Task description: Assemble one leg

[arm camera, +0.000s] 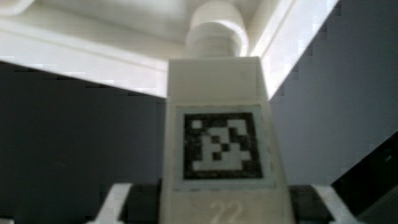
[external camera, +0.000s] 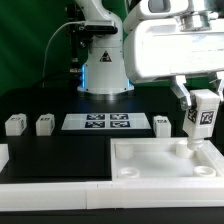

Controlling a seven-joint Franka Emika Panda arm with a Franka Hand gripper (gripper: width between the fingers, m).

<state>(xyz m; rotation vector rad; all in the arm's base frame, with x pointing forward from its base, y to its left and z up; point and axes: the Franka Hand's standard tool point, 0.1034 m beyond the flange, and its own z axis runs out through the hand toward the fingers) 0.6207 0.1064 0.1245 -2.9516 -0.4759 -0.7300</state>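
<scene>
My gripper is shut on a white leg with a black-and-white marker tag, held upright at the exterior view's right. The leg's lower end is at the far right corner socket of the big white tray-like piece; I cannot tell if it is seated. In the wrist view the leg fills the middle, tag facing the camera, with my fingers on both sides of it and a round socket post of the tray-like piece beyond its end.
Three more white legs stand on the black table: two at the exterior view's left and one beside the marker board. The robot base stands behind. A white frame edge runs along the front.
</scene>
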